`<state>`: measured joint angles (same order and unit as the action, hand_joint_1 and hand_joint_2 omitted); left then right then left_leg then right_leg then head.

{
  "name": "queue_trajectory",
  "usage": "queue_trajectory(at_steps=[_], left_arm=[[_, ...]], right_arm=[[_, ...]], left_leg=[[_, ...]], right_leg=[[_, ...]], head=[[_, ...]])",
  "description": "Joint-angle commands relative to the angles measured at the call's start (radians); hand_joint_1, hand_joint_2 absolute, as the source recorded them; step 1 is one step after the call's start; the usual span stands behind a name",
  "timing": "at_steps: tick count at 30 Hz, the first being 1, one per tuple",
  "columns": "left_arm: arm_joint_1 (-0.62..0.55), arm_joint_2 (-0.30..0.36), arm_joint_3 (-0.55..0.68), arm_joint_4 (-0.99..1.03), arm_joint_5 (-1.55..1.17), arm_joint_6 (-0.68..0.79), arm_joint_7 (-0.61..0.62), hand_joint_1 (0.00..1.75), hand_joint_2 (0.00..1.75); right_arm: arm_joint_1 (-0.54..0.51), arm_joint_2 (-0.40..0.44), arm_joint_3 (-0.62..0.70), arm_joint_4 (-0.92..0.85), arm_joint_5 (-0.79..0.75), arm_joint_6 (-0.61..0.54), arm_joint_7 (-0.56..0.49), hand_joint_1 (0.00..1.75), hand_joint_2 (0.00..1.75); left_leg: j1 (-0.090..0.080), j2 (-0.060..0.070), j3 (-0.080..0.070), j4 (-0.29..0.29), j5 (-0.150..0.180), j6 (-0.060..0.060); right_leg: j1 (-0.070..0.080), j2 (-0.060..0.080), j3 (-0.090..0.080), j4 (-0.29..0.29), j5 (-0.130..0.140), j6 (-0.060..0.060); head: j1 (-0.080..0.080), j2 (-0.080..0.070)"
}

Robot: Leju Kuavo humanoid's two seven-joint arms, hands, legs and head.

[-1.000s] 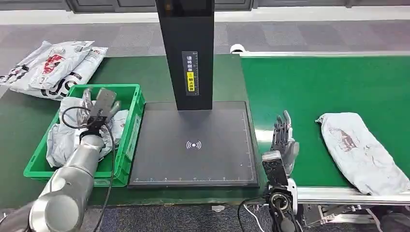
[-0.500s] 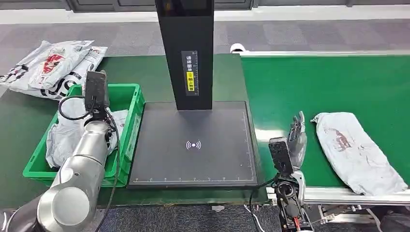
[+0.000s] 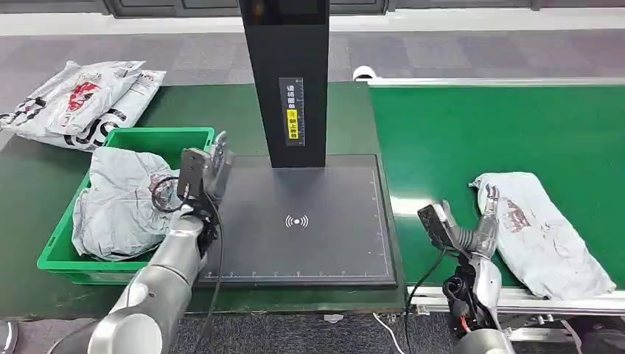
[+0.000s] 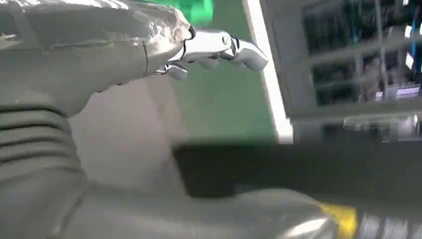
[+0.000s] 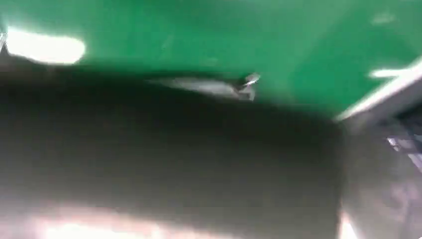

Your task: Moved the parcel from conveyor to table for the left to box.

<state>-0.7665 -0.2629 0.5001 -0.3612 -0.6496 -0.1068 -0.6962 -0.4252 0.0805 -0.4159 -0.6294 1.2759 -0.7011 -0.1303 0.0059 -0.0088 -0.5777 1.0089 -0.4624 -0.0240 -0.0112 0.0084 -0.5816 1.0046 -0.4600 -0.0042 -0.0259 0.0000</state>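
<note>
A grey parcel (image 3: pixel 545 234) with a red print lies on the green conveyor (image 3: pixel 472 125) at the right. My right hand (image 3: pixel 487 212) stands at the parcel's left edge with its fingers stretched up and holds nothing; whether it touches the bag I cannot tell. The right wrist view is a dark blur over green belt. My left hand (image 3: pixel 215 164) hovers over the seam between the green box (image 3: pixel 53 254) and the black pad (image 3: pixel 295 243), fingers (image 4: pixel 219 46) straight and empty. A crumpled grey parcel (image 3: pixel 121 203) fills the box.
A black post (image 3: pixel 286 81) rises from the back of the pad. Two white printed parcels (image 3: pixel 81 99) lie on the green table at the back left. The conveyor's metal rail (image 3: pixel 531 299) runs along its near edge.
My left arm has swung right, from above the box to the pad's left edge. My right hand has moved right along the belt up to the parcel, which has drifted slightly left.
</note>
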Motion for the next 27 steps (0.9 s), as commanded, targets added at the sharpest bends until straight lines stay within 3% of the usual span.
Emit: queue_trajectory(at_steps=[1, 4, 6, 10, 15, 18, 21, 24, 27], left_arm=[[0.029, -0.059, -0.158, 0.067, 0.044, 0.014, 0.009, 0.00, 1.75], [0.011, -0.068, -0.153, 0.076, 0.062, 0.031, 0.047, 0.00, 1.75], [0.011, -0.068, -0.153, 0.076, 0.062, 0.031, 0.047, 0.00, 1.75], [-0.021, -0.078, -0.163, 0.082, 0.083, 0.039, 0.076, 0.00, 1.75], [-0.024, -0.080, -0.163, 0.081, 0.084, 0.040, 0.077, 0.00, 1.75], [-0.029, -0.078, -0.170, 0.078, 0.094, 0.039, 0.087, 0.00, 1.75], [-0.033, -0.071, -0.177, 0.073, 0.111, 0.029, 0.087, 0.00, 1.75], [-0.034, -0.068, -0.178, 0.071, 0.115, 0.029, 0.088, 0.00, 1.75], [-0.020, -0.054, -0.182, 0.065, 0.127, 0.032, 0.088, 0.00, 1.75]], right_arm=[[-0.110, -0.085, -0.133, 0.184, 0.295, 0.003, 0.329, 0.00, 1.75], [-0.100, -0.130, -0.012, 0.210, 0.295, 0.003, 0.467, 0.00, 1.75], [-0.100, -0.130, -0.012, 0.210, 0.295, 0.003, 0.467, 0.00, 1.75], [-0.136, -0.208, 0.124, 0.391, 0.295, 0.015, 0.675, 0.00, 1.75], [-0.135, -0.210, 0.123, 0.393, 0.295, 0.013, 0.673, 0.00, 1.75], [-0.125, -0.230, 0.158, 0.412, 0.295, 0.131, 0.765, 0.00, 1.75], [-0.085, -0.238, 0.159, 0.416, 0.295, 0.425, 0.828, 0.00, 1.75], [-0.066, -0.239, 0.158, 0.413, 0.295, 0.437, 0.828, 0.00, 1.75], [-0.061, -0.224, 0.189, 0.414, 0.295, 0.526, 0.828, 0.00, 1.75]], left_leg=[[-0.001, -0.001, -0.001, 0.000, 0.001, 0.001], [0.000, -0.001, -0.001, -0.001, 0.001, 0.001], [0.000, -0.001, -0.001, -0.001, 0.001, 0.001], [0.000, 0.000, -0.002, 0.001, 0.001, 0.001], [0.000, -0.002, -0.002, 0.000, 0.001, 0.002], [0.000, -0.001, -0.003, 0.001, 0.001, 0.001], [0.000, -0.002, -0.003, 0.001, 0.001, 0.001], [0.001, -0.003, -0.002, 0.000, 0.001, 0.002], [0.001, -0.002, 0.000, -0.001, 0.001, 0.002]], right_leg=[[0.000, -0.002, 0.000, -0.001, 0.000, 0.001], [0.000, -0.003, 0.000, -0.002, 0.001, 0.001], [0.000, -0.003, 0.000, -0.001, 0.001, 0.000], [0.000, -0.002, -0.001, 0.000, 0.001, 0.000], [0.000, -0.003, -0.001, -0.001, 0.001, 0.001], [0.000, -0.003, -0.002, 0.000, 0.001, 0.000], [0.001, -0.004, -0.002, 0.000, 0.000, 0.000], [0.001, -0.004, 0.000, -0.001, 0.000, 0.000], [0.002, -0.004, 0.002, -0.003, 0.001, 0.000]], head=[[0.000, 0.000], [0.000, 0.000], [0.000, 0.000], [0.000, 0.000], [0.000, 0.000], [0.000, 0.000], [0.000, 0.000], [0.000, 0.000], [0.000, 0.000]])
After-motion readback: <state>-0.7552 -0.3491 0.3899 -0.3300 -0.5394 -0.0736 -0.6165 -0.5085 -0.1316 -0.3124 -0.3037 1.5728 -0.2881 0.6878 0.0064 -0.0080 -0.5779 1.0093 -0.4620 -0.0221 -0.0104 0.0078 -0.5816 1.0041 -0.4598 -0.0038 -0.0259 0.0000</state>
